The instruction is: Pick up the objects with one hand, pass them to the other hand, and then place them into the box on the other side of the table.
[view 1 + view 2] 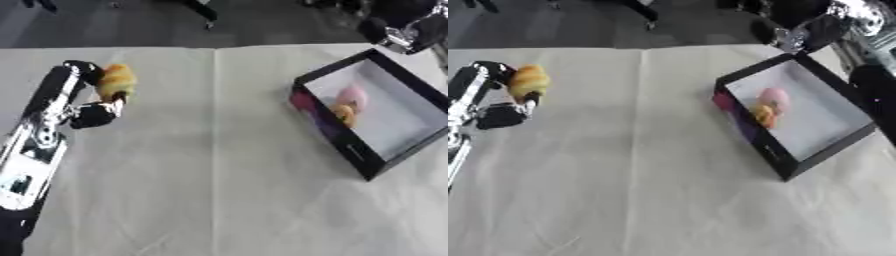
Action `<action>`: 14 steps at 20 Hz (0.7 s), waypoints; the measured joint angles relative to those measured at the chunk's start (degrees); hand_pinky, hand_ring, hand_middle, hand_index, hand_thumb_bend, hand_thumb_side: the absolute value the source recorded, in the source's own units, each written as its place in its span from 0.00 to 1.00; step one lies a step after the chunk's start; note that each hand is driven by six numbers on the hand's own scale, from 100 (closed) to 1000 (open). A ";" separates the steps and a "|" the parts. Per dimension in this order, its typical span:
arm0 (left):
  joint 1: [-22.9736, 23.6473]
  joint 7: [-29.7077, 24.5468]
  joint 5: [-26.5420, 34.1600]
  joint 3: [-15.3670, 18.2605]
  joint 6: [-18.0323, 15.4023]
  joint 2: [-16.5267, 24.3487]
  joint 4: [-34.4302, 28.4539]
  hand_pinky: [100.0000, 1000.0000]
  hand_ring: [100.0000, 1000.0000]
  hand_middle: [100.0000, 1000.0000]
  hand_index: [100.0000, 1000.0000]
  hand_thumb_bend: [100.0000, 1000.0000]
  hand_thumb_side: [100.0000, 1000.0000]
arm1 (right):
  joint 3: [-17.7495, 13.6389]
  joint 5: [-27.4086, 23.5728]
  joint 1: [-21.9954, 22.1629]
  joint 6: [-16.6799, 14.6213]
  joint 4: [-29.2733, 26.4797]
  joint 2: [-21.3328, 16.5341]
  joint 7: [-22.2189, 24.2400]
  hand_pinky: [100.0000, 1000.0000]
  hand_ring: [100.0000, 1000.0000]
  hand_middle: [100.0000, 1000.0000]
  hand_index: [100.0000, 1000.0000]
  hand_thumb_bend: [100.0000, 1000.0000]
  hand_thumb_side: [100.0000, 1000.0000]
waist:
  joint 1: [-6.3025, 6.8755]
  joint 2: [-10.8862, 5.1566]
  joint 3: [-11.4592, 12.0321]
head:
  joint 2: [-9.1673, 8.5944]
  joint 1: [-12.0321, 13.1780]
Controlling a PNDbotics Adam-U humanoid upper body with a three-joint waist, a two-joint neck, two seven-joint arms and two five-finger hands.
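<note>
Two head eyes look down — sharing table (219, 175) and box (798, 160).

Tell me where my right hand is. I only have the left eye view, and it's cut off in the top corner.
Observer: The right eye view shows more of the right hand. It sits just beyond the far corner of the box.
Operator: Good. The left hand holds the bun. Is the right arm blocking the box?
Observer: A dark part of the right arm crosses the box's right rim only. The pink and orange items inside show unblocked.
</note>
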 measured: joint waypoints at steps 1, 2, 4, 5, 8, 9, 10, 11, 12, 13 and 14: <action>0.01 0.46 -0.69 0.11 -0.40 -0.39 0.00 0.74 0.65 0.51 0.49 0.01 0.00 | 0.48 0.45 -0.74 -0.21 0.01 0.44 0.04 1.00 1.00 1.00 1.00 0.00 0.16 | -0.23 0.00 -0.12 | 0.00 0.00; 0.01 0.92 -1.34 0.24 -0.78 -0.81 0.00 0.74 0.66 0.52 0.49 0.01 0.00 | 0.92 0.97 -1.46 -0.34 0.04 0.91 -0.09 1.00 1.00 1.00 1.00 0.00 0.15 | -0.37 0.00 -0.29 | 0.00 0.03; 0.05 2.02 -2.99 0.31 -1.62 -1.57 0.00 0.74 0.66 0.52 0.49 0.01 0.00 | 1.85 2.12 -2.79 -0.70 0.47 1.84 -0.44 1.00 1.00 1.00 1.00 0.00 0.14 | -0.68 0.00 -0.56 | 0.00 0.21; 0.13 2.56 -3.94 0.34 -2.04 -1.97 -0.02 0.74 0.66 0.51 0.49 0.00 0.00 | 2.28 2.74 -3.39 -0.90 0.83 2.27 -0.64 1.00 1.00 1.00 1.00 0.00 0.14 | -0.87 0.00 -0.64 | 0.00 0.27; 0.30 3.58 -5.83 0.55 -2.92 -2.94 -0.04 0.74 0.65 0.51 0.49 0.00 0.00 | 3.64 4.66 -5.36 -1.46 2.09 3.68 -1.20 1.00 1.00 1.00 1.00 0.00 0.13 | -1.21 0.00 -0.90 | 0.00 0.43; 0.30 3.78 -6.19 0.60 -3.10 -3.27 -0.04 0.74 0.65 0.51 0.49 0.00 0.00 | 4.08 5.33 -6.04 -1.63 2.52 4.14 -1.37 1.00 1.00 1.00 1.00 0.00 0.13 | -1.24 0.00 -0.98 | 0.00 0.46; 0.30 3.97 -6.45 0.61 -3.25 -3.55 -0.03 0.74 0.65 0.51 0.49 0.00 0.00 | 4.53 5.95 -6.70 -1.82 2.98 4.65 -1.55 1.00 1.00 1.00 1.00 0.00 0.12 | -1.24 0.00 -0.98 | 0.00 0.46; 0.30 4.16 -6.65 0.62 -3.39 -3.82 -0.02 0.74 0.65 0.51 0.49 0.00 0.00 | 5.00 6.56 -7.36 -1.98 3.47 5.19 -1.71 1.00 1.00 1.00 1.00 0.00 0.12 | -1.24 0.00 -0.99 | 0.00 0.46; 0.30 4.44 -6.91 0.62 -3.57 -4.02 -0.02 0.74 0.65 0.51 0.49 0.01 0.00 | 5.48 7.20 -8.04 -2.12 4.00 5.77 -1.85 1.00 1.00 1.00 1.00 0.00 0.12 | -1.24 0.00 -0.99 | 0.00 0.43; 0.30 4.81 -7.29 0.61 -3.86 -4.23 -0.02 0.74 0.65 0.52 0.49 0.01 0.00 | 5.95 7.87 -8.68 -2.21 4.54 6.40 -1.94 1.00 1.00 1.00 1.00 0.00 0.12 | -1.24 0.00 -1.00 | 0.00 0.38; 0.30 5.24 -7.79 0.58 -4.27 -4.33 -0.04 0.74 0.65 0.52 0.49 0.01 0.00 | 6.40 8.51 -9.27 -2.25 5.07 7.05 -1.99 1.00 1.00 1.00 1.00 0.00 0.12 | -1.24 0.00 -1.01 | 0.00 0.27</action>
